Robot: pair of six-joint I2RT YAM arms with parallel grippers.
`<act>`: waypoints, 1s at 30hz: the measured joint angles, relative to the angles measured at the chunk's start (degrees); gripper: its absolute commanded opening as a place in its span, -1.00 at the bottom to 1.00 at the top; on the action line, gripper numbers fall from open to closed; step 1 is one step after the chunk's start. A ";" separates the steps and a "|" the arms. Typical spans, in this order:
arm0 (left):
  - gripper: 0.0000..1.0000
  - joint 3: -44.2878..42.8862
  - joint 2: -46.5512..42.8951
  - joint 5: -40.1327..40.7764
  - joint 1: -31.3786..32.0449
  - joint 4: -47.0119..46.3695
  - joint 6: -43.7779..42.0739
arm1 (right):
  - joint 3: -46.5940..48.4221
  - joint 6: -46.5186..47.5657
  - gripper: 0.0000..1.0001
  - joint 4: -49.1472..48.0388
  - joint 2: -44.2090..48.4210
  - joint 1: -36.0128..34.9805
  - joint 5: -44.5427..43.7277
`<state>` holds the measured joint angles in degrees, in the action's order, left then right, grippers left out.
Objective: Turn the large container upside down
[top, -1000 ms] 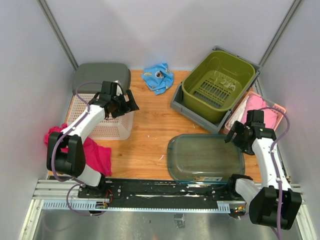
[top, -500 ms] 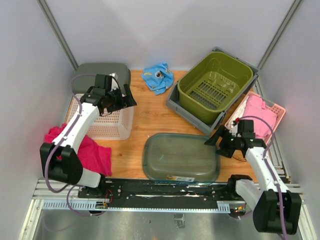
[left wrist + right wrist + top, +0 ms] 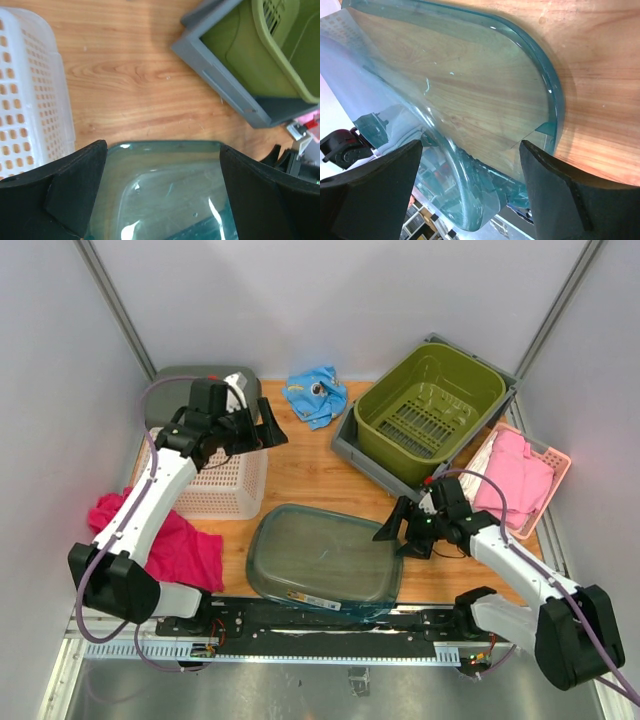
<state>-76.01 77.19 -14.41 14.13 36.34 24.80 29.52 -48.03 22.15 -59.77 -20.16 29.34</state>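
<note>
A: What's on your surface (image 3: 310,480), counted?

B: One clear container (image 3: 322,562), lying at the near edge between your two arms. Behind it you have one green bin (image 3: 430,410) in one grey tray (image 3: 370,455), one white basket (image 3: 215,490), one pink basket (image 3: 560,465), one blue cloth (image 3: 315,395) and one red cloth (image 3: 180,550).

A: And the grippers?

B: Both gape wide with nothing in them. Your left gripper (image 3: 162,150) hangs by the white basket, apart from the container. Your right gripper (image 3: 470,147) sits just beside the container's right end; whether it touches, I cannot tell.
</note>
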 measured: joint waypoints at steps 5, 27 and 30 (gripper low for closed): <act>0.98 0.96 1.18 5.51 3.63 2.49 1.33 | 1.53 0.09 0.62 -1.36 -3.15 -1.18 0.24; 0.97 19.41 4.76 19.12 -5.70 0.66 2.05 | 9.01 7.87 0.67 1.29 -9.25 -2.93 -0.59; 0.97 18.78 5.29 19.21 -5.70 1.29 0.94 | 8.92 8.07 0.69 1.75 -6.75 -2.93 -1.25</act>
<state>-57.23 82.48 4.80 8.43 37.63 25.74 38.44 -39.97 23.90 -66.52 -23.09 28.10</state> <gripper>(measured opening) 0.989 0.838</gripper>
